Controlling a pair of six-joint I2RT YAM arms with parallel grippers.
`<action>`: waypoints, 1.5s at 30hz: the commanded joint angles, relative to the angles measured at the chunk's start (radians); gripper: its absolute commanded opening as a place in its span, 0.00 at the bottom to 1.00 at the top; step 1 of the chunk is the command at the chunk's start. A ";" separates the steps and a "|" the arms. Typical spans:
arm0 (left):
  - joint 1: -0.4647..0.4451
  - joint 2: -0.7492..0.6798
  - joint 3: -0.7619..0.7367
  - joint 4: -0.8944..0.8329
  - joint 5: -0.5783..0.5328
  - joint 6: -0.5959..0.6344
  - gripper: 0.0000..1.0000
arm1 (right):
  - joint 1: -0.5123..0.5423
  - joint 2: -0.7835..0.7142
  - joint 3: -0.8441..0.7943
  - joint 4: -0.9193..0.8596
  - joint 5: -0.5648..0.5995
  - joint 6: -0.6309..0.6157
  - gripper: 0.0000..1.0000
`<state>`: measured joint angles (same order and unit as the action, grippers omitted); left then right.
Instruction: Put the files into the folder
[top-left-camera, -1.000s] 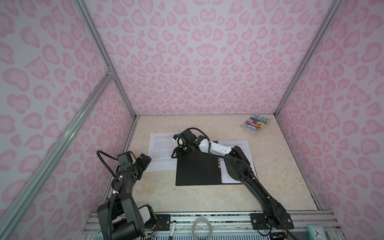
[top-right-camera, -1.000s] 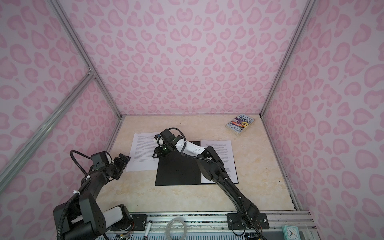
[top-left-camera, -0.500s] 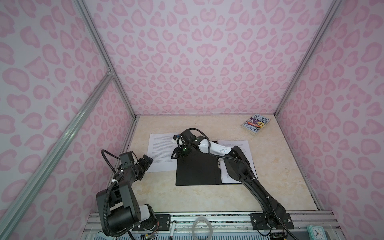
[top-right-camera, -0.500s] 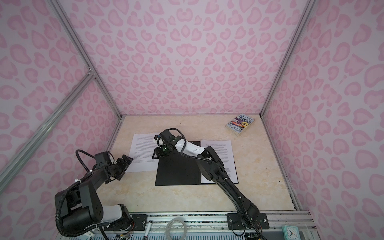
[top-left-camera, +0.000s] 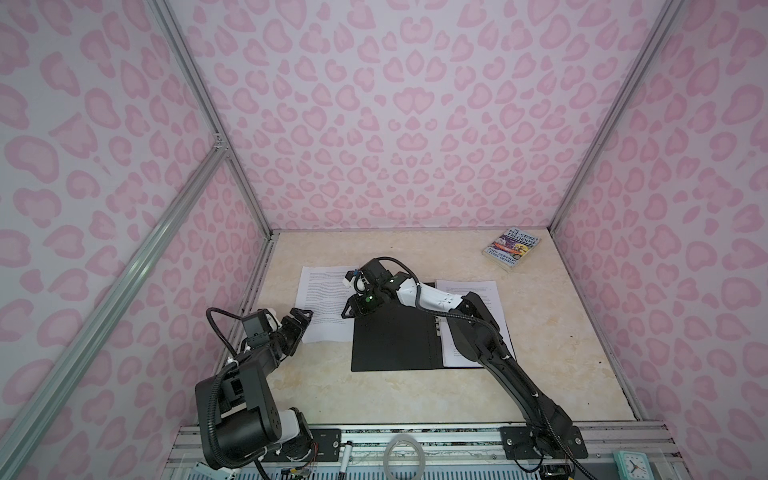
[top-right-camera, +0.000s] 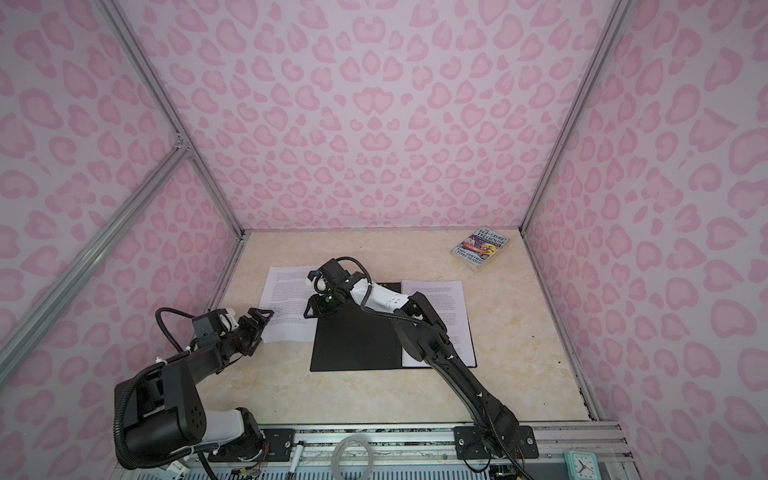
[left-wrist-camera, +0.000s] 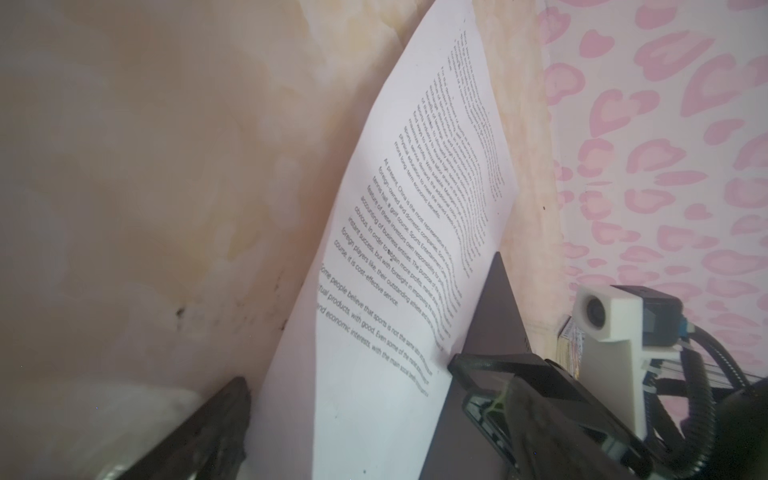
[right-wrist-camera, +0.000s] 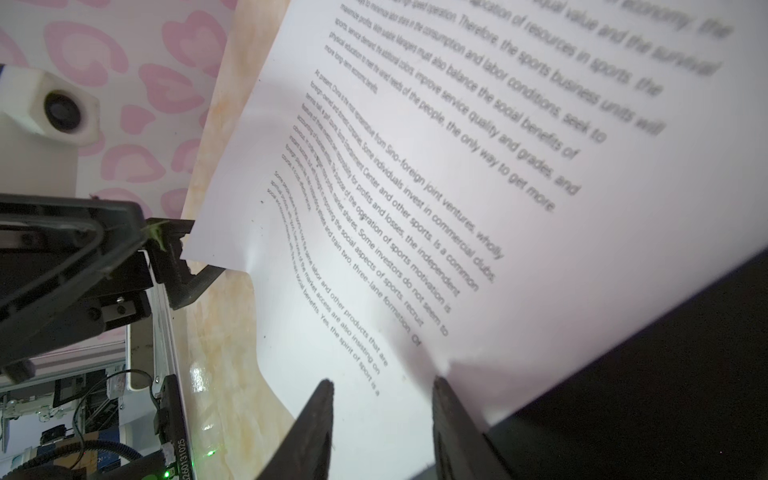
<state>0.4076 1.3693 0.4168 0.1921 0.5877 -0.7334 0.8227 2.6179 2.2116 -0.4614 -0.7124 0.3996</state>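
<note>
One loose sheet (top-left-camera: 322, 299): light, floppy, slippery. Pinch right edge beside folder (top-left-camera: 390, 345). My right gripper (right-wrist-camera: 381, 380) half-open there, nothing clamped; left gripper (top-left-camera: 301, 316) wide open.

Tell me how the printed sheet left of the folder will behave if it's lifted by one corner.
Probably floppy: the sheet ripples near the right gripper. Likely very light, being thin paper. It may slide rather than lift when nudged, since the table looks glossy.
</note>
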 joint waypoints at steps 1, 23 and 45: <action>-0.001 0.027 -0.005 -0.041 -0.027 -0.042 0.99 | 0.002 0.023 -0.007 -0.042 -0.004 0.005 0.41; -0.001 -0.016 0.026 -0.185 -0.241 -0.003 0.65 | -0.004 0.024 -0.012 -0.031 -0.020 0.016 0.39; 0.022 0.008 0.077 -0.220 -0.324 0.015 0.99 | -0.011 0.011 -0.042 -0.002 -0.039 0.021 0.38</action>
<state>0.4274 1.3403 0.4858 0.0547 0.2710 -0.7315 0.8124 2.6202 2.1826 -0.4210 -0.7704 0.4122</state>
